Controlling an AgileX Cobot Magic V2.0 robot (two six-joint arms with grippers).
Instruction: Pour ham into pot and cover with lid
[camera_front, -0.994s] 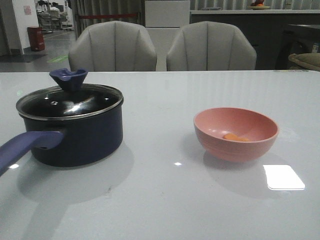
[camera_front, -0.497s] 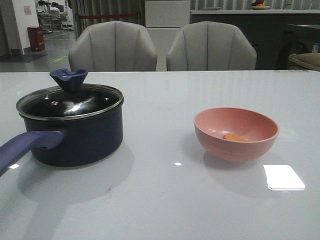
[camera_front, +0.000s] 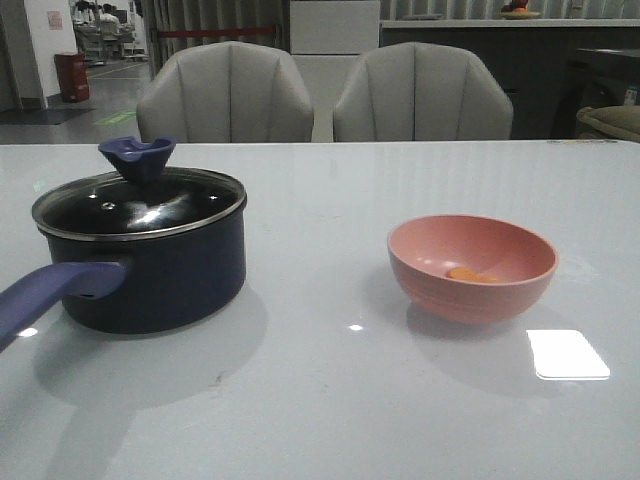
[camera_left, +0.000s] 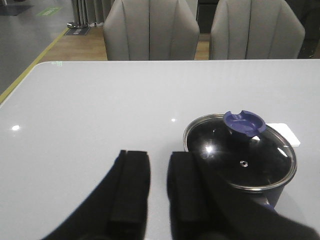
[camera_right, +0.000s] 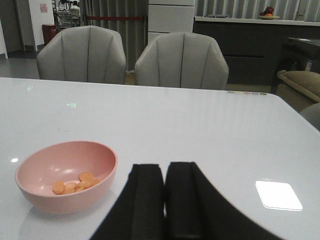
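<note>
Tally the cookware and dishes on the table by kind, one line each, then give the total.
Pot: 1
Lid, resting on the pot: 1
Pink bowl, holding the ham pieces: 1
Total: 3

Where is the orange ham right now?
In the front view the ham lies inside the pink bowl on the table's right side, apart from the pot on the left, whose lid is on.

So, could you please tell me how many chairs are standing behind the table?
2. The left chair stands beyond the table's far edge, behind the pot; the right chair is beside it, behind the bowl. Others may be out of view.
</note>
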